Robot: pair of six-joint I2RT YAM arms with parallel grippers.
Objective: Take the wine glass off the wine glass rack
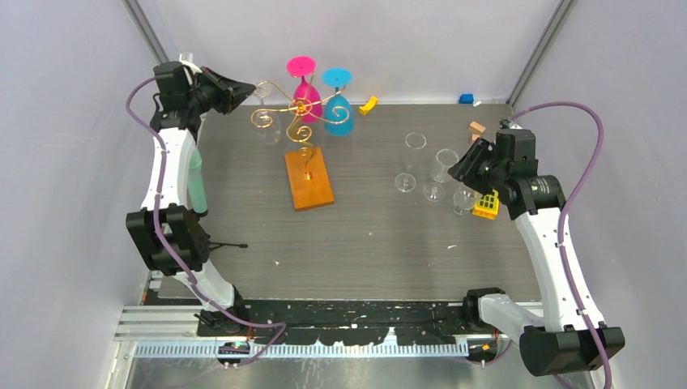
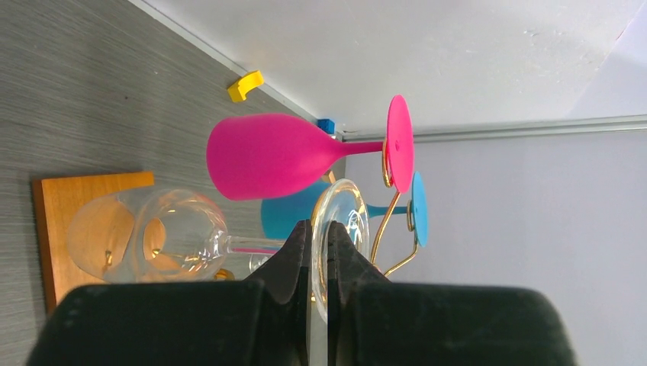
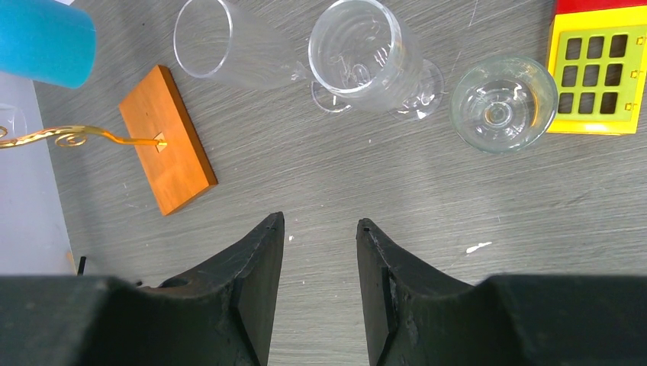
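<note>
The left hand [image 2: 320,238] fills the bottom of its own wrist view, its two black fingers [image 2: 294,252] closed on the flat foot of the clear wine glass [image 2: 164,236], which they pinch edge-on. The glass hangs upside down from the wine glass rack [image 1: 301,109]. In the top view it sits on the spiral arm at the rack's 9 o'clock side, bowl down above the desk [image 1: 389,243], with the left hand just at 9 o'clock of it.

Its long axis is upright. The wrist camera is rolled, so there the stem runs from the bowl at 9 o'clock to the foot at 3 o'clock. The left arm is by far the nearer one. The right hand [image 1: 466,166] hovers well apart at 3 o'clock, jaws parted and empty, over three clear glasses [image 1: 441,174] standing on the desk beside a yellow toy [image 1: 486,204].

The pink glass [image 2: 267,156] and the blue glass [image 2: 286,213] hang just beyond the held foot, toward the rack's post. The safe way out is therefore probably back toward the left hand, away from the post.

The spot where the gold wire cradles the stem is hidden behind the fingers, so the opening of that hook cannot be read. The lower part of the foot is cut off by the hand's body. In the top view the clear glass is faint against the desk.
</note>
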